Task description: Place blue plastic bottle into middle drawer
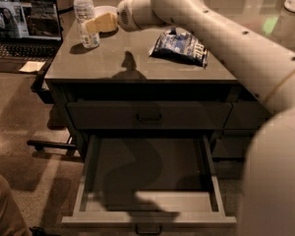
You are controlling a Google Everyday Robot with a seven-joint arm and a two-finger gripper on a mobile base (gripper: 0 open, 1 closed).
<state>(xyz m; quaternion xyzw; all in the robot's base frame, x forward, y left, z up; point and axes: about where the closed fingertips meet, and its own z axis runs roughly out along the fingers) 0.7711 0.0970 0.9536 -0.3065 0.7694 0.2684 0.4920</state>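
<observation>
The blue plastic bottle (85,16), clear with a white cap and a pale label, stands upright at the back left of the cabinet top (108,65). My gripper (99,23) reaches in from the right and is right beside the bottle, level with its label. The middle drawer (148,181) is pulled out below, with nothing in it; its dark handle (148,228) is at the bottom edge of the view.
A dark blue crinkled snack bag (179,45) lies on the cabinet top to the right. A white bowl (106,11) sits behind my gripper. An open laptop (23,26) stands on a desk at the left. The top drawer (148,115) is closed.
</observation>
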